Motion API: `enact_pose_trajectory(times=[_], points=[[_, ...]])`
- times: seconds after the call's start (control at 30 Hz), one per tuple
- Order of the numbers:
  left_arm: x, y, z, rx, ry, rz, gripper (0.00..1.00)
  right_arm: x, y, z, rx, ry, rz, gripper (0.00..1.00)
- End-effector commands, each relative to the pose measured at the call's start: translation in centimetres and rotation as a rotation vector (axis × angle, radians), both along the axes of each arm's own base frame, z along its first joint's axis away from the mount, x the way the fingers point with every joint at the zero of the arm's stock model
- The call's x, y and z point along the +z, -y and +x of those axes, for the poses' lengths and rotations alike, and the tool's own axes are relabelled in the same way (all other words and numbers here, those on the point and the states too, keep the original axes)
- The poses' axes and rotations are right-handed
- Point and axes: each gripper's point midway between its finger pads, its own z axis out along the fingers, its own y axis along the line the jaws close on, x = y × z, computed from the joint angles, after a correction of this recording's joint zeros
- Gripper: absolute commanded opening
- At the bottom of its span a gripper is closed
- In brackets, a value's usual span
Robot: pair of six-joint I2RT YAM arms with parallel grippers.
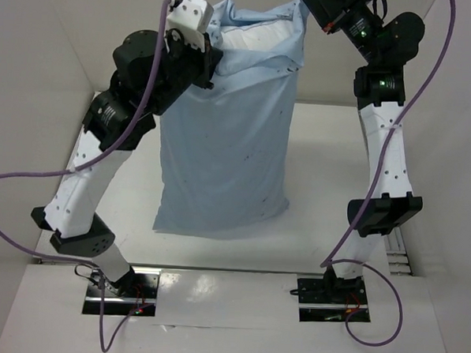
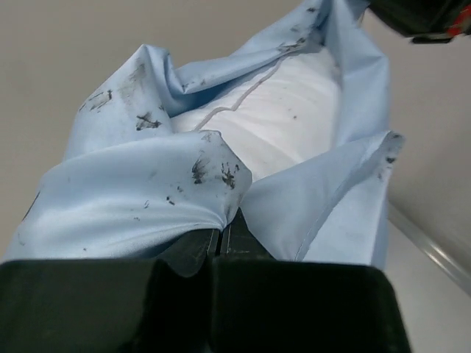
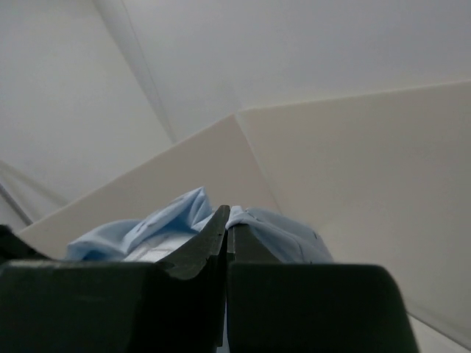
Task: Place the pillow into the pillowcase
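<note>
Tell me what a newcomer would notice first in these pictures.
The light blue pillowcase hangs mid-scene like a sack, held up at its top corners by the left gripper and right gripper. The white pillow shows inside its open mouth.

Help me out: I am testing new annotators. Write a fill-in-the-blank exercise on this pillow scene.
1. The pillowcase hanging between the two arms is light ____ in colour.
2. The pillow showing inside its open top is ____ in colour.
3. Of the pillow and the pillowcase, the left gripper and the right gripper are both shut on the ____.

Missing words: blue; white; pillowcase.
</note>
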Motion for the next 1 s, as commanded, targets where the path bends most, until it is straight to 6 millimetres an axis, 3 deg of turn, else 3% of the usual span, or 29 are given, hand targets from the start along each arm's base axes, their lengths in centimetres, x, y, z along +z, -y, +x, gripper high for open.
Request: enact_pose_trajectory(times=[0.0, 0.07, 0.13, 0.17, 0.2, 0.23, 0.27, 0.3, 0.37, 0.4, 0.47, 0.53, 0.67, 0.73, 0.9, 0.97], points=[[1.7, -2.0, 2.8, 0.034, 0.069, -0.001, 0.00, 2.3, 0.6, -1.4, -0.010, 0.104, -0.031, 0.00], [2.2, -3.8, 4.1, 0.073, 0.067, -0.033, 0.00, 2.2, 0.4, -0.8, 0.053, 0.092, -0.003, 0.00], [2.5, -7.2, 6.1, 0.117, 0.078, -0.049, 0.00, 1.3, -1.0, -0.4, 0.187, 0.099, 0.031, 0.00], [2.5, -10.2, 7.3, 0.173, 0.077, -0.053, 0.00, 1.2, -1.5, 0.3, 0.207, 0.116, 0.041, 0.00], [2.1, -10.7, 8.5, 0.163, 0.065, -0.063, 0.00, 1.3, -2.5, 0.4, 0.220, 0.118, 0.055, 0.00], [2.3, -11.9, 8.8, 0.172, 0.065, -0.070, 0.00, 1.4, -2.9, 0.7, 0.224, 0.125, 0.066, 0.00], [3.0, -14.5, 9.1, 0.215, 0.078, -0.085, 0.00, 1.8, -3.1, 0.7, 0.224, 0.152, 0.089, 0.00], [3.2, -15.4, 9.3, 0.216, 0.082, -0.099, 0.00, 1.2, -3.2, 1.6, 0.233, 0.157, 0.110, 0.00], [5.2, -16.4, 7.8, 0.172, 0.129, -0.146, 0.00, 2.6, -3.9, -0.1, 0.272, 0.224, 0.139, 0.00], [5.7, -17.9, 7.6, 0.188, 0.143, -0.153, 0.00, 3.4, -3.6, -0.7, 0.257, 0.261, 0.147, 0.00], [6.7, -18.3, 6.8, 0.152, 0.163, -0.183, 0.00, 4.4, -4.3, -2.1, 0.236, 0.318, 0.144, 0.00], [10.0, -19.1, 3.6, 0.108, 0.251, -0.214, 0.00, 5.5, -4.9, -3.3, 0.188, 0.360, 0.118, 0.00], [14.0, -19.8, -1.0, 0.041, 0.369, -0.239, 0.00, 6.6, -5.2, -4.9, 0.160, 0.406, 0.098, 0.00], [15.5, -19.6, -2.7, 0.027, 0.430, -0.229, 0.00, 6.0, -5.3, -3.9, 0.147, 0.390, 0.099, 0.00], [18.7, -19.1, -7.0, 0.019, 0.551, -0.246, 0.00, 5.7, -5.1, -3.7, 0.197, 0.414, 0.149, 0.00], [18.5, -19.0, -7.1, 0.020, 0.546, -0.247, 0.00, 5.6, -4.8, -3.5, 0.189, 0.433, 0.150, 0.00]])
